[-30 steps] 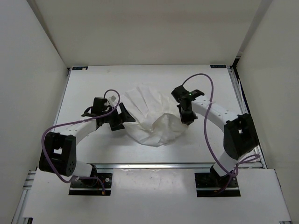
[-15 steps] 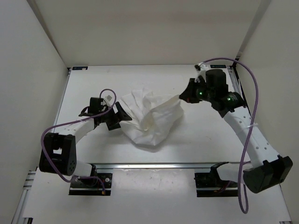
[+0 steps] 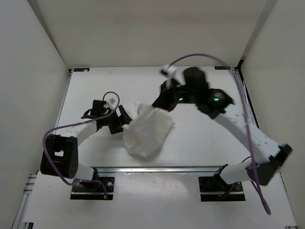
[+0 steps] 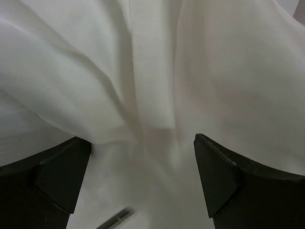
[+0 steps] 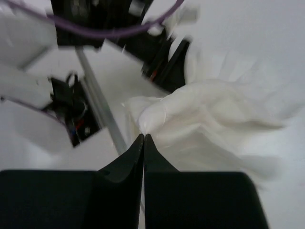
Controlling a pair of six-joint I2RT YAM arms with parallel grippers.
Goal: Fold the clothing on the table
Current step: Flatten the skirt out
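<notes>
The clothing [image 3: 145, 131], thin white wrinkled fabric, lies bunched left of the table's [image 3: 209, 143] middle. My right gripper [image 3: 156, 103] hangs over its upper edge. In the right wrist view the gripper [image 5: 143, 136] is shut, with a tip of the clothing [image 5: 209, 114] pinched and drawn up to it. My left gripper [image 3: 125, 117] sits at the cloth's left edge. In the left wrist view it [image 4: 143, 174] stands open, its black fingers [image 4: 57, 176] wide apart. The clothing [image 4: 143, 71] fills the space ahead of them, and nothing is gripped.
The silver front rail [image 3: 162, 168] runs along the near edge, with both arm bases on its near side. White enclosure walls [image 3: 38, 71] close in the left, right and back. The right arm's purple cable [image 3: 200, 56] loops high over the back of the table.
My right arm has swung from the right side toward the middle, pulling the pinched fabric over the rest. The garment now lies further left and more bunched. The left gripper has barely moved.
</notes>
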